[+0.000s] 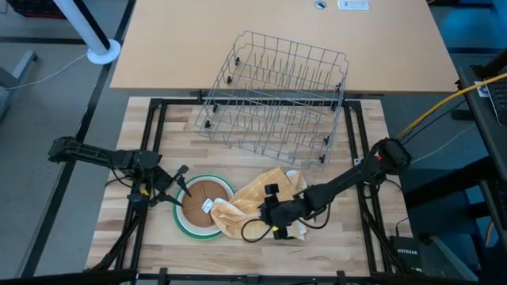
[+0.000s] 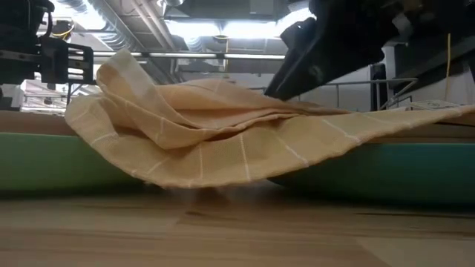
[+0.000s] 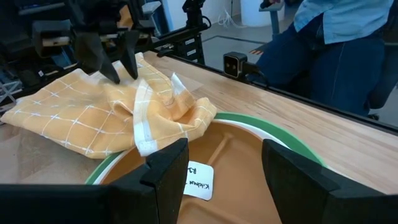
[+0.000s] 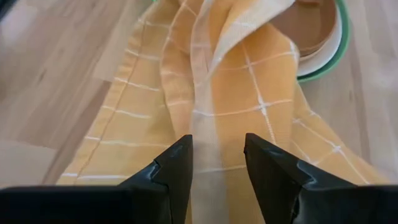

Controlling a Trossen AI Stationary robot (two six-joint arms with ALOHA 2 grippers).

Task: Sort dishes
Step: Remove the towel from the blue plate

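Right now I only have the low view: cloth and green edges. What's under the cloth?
Observer: A stack of plates, brown one on top, green rim outermost; the yellow checked cloth overlaps only its edge.
Operator: Where's the left gripper?
Observer: The left gripper is open, low over the brown plate, which carries a white label.
Operator: And the right?
Observer: The right gripper is open above the cloth, fingers either side of a raised fold.
Operator: Rack?
Observer: The wire rack sits farther back, holding no dishes.
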